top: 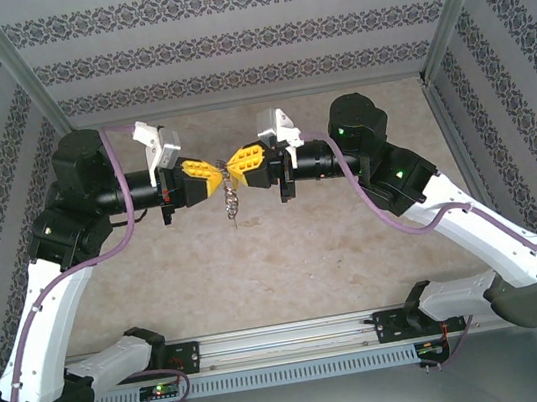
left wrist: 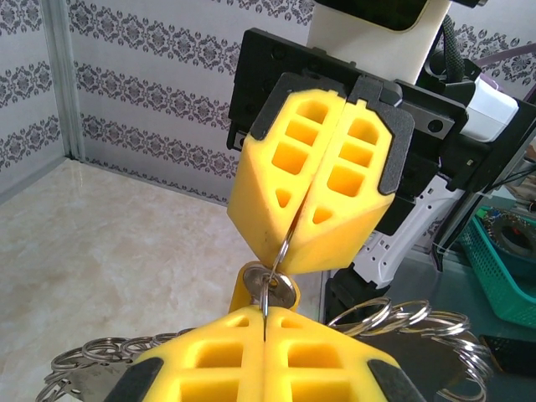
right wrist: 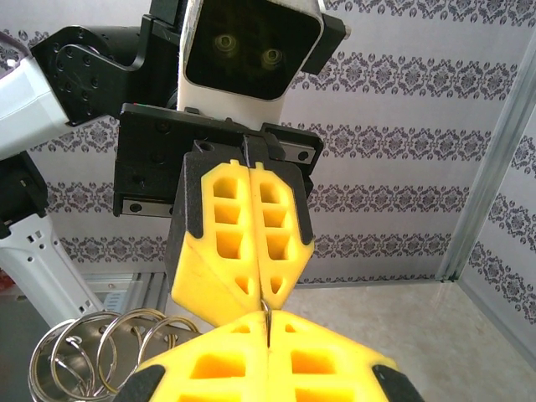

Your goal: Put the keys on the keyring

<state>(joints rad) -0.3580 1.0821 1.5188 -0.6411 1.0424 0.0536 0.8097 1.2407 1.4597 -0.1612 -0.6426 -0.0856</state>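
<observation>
Two claws shut tight, meeting tip to tip over the far middle of the desk. Left claw pointing right, right claw pointing left, yellow fingers of each pressed flat together. Between the tips, a thin keyring, pinched from both sides. Below it, keys hanging in a short jagged string.

From the left wrist: keyring wire running out of the seam of the right claw and down into the seam of the left claw, with one of the keys sitting on the wire just between the two.

From the right wrist: same pinch, left claw above, right claw below, a sliver of keyring between. Coils of wire rings by the lower edge.
</observation>
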